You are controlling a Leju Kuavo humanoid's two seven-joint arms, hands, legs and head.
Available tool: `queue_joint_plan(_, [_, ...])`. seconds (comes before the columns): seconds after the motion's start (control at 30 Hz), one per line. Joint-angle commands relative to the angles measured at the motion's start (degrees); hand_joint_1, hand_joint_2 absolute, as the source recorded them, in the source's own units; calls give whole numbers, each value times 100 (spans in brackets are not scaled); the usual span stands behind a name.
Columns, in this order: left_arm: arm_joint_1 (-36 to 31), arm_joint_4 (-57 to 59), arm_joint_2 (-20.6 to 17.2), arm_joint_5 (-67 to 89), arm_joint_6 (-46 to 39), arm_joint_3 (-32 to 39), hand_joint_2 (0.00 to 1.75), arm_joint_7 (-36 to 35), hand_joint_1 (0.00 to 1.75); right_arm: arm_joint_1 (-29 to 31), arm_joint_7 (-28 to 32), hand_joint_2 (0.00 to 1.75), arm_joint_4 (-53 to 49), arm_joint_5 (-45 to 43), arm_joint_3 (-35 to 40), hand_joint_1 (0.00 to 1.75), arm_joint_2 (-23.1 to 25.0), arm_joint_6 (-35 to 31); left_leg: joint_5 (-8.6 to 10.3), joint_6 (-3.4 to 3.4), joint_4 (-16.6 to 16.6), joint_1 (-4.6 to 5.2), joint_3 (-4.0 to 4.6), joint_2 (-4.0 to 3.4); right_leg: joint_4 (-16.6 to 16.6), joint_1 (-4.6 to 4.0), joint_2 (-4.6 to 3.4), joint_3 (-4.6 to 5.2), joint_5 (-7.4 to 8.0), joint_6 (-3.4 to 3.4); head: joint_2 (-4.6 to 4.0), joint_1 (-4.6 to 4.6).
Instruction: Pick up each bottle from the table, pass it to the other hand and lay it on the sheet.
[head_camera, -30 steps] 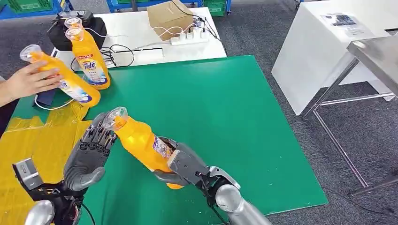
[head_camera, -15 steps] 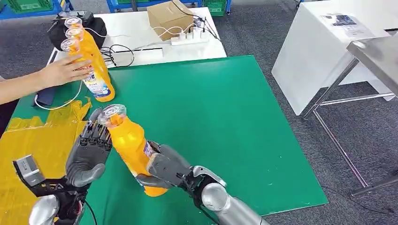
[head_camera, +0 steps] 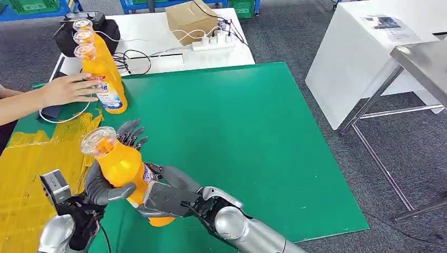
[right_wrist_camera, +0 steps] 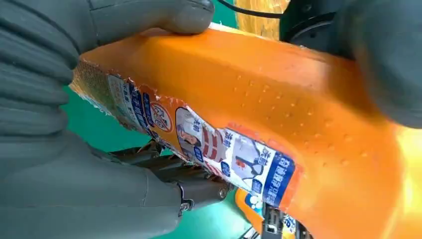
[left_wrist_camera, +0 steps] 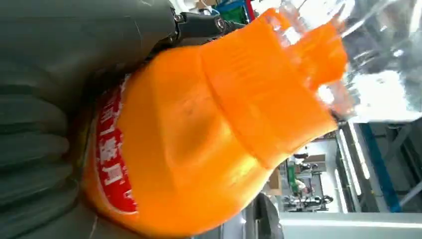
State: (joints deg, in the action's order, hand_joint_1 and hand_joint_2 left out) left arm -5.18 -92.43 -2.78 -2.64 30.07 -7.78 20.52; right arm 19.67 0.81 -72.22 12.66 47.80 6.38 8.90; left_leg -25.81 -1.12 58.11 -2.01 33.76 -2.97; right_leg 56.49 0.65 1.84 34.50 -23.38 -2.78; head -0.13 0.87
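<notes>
Bottle (head_camera: 124,171), orange with a clear cap, tilted in the air above the near-left part of the green tabletop (head_camera: 237,132), cap end up and toward the yellow sheet (head_camera: 31,163); held by both robot hands at once; gripped around its lower body by the right robot hand (head_camera: 168,196), thumb and dark fingers wrapped on either side of the printed label, as seen up close in the right wrist view (right_wrist_camera: 278,129); clasped around its upper body by the left robot hand (head_camera: 108,176), grey thumb curled across the front and fingers showing behind the shoulder of the bottle, near the cap; seen pressed against the palm in the left wrist view (left_wrist_camera: 209,129), red label strip next to the ribbed cover.

Yellow sheet lying crumpled just left of the held bottle, covering the near-left corner of the tabletop; standing bottles (head_camera: 103,74), orange, clustered upright well beyond the held bottle at the far-left edge of the green surface; person's hand (head_camera: 66,89) resting against the side of that cluster, forearm coming in from the left; black bag (head_camera: 87,31) behind the cluster; white table (head_camera: 158,42) farther back, carrying a cardboard box (head_camera: 190,21), a power strip (head_camera: 213,42) and loose cables (head_camera: 132,60); steel table frame (head_camera: 400,105) far to the right of the held bottle, on grey carpet.
</notes>
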Motion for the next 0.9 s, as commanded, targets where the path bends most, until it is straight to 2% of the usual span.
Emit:
queue_joint_plan(0.03, [-236, 513, -213, 315, -60, -470, 175, 18, 0, 361, 22, 175, 192, -32, 386, 175, -5, -19, 0, 10, -4, 3, -9, 12, 0, 3, -7, -6, -1, 6, 0, 2])
queue_joint_plan(0.17, [-230, 542, -273, 425, -59, -514, 175, 94, 0, 348, 24, 175, 211, -53, 387, 175, -20, -27, -1, 13, -6, 6, -14, 20, 0, 6, -7, -11, -4, 7, 0, 0])
queue_joint_plan(0.2, [-219, 538, -277, 388, -25, -505, 175, 144, 175, 348, 28, 175, 218, -59, 391, 175, -25, -21, -1, 19, -9, 9, -23, 28, 2, 10, -11, -17, -6, 11, 0, 0])
queue_joint_plan(0.9, [-111, 529, -224, 337, 157, -256, 175, 401, 175, 249, 58, 175, 275, -76, 336, 175, -113, -58, -2, 19, -10, 7, -25, 24, -3, 8, -13, -20, -5, 9, 0, 0])
